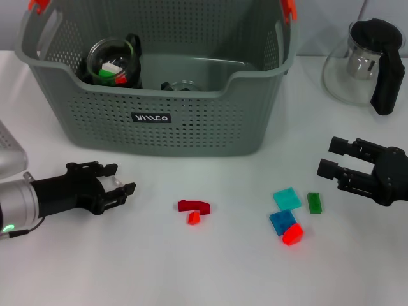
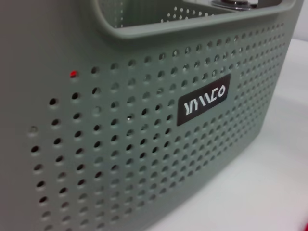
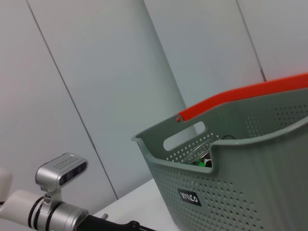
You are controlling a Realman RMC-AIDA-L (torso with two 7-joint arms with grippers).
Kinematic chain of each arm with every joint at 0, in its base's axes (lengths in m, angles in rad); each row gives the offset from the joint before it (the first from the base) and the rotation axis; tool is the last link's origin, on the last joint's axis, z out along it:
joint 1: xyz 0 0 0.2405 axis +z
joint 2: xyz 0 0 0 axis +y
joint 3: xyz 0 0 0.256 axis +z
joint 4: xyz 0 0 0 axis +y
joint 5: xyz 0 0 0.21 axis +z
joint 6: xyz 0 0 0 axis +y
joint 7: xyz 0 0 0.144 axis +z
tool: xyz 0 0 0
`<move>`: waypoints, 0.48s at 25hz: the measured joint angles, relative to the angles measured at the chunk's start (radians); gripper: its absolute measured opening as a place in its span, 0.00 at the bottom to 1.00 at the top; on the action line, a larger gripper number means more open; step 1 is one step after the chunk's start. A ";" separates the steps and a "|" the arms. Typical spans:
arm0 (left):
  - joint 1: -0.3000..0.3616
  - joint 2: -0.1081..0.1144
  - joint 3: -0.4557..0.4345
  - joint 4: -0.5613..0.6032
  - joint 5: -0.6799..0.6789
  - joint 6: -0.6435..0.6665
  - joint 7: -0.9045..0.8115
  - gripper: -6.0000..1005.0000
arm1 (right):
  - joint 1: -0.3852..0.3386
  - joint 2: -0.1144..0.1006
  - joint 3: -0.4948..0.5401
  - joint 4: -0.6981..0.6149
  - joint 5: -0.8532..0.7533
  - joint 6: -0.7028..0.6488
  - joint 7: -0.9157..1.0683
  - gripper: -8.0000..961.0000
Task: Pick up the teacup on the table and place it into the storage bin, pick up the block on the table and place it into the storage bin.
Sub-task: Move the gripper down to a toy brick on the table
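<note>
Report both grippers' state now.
Left gripper: jaws open, holding nothing, low over the table.
Right gripper: jaws open, holding nothing, near the blocks.

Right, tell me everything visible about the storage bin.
The storage bin is a large grey-green basket of what looks like plastic, its walls perforated with rows of small holes. Its front rim dips into a handle cut-out, orange clips sit at the top corners, and a small black label with white lettering marks the front wall. It stands upright at the back of the white table. Inside lie a glass teacup holding coloured blocks and another glass item.
</note>
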 joint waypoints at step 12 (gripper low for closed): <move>-0.011 0.000 0.023 -0.017 0.002 -0.045 0.014 0.59 | -0.009 0.000 0.000 0.000 -0.001 -0.003 0.000 0.79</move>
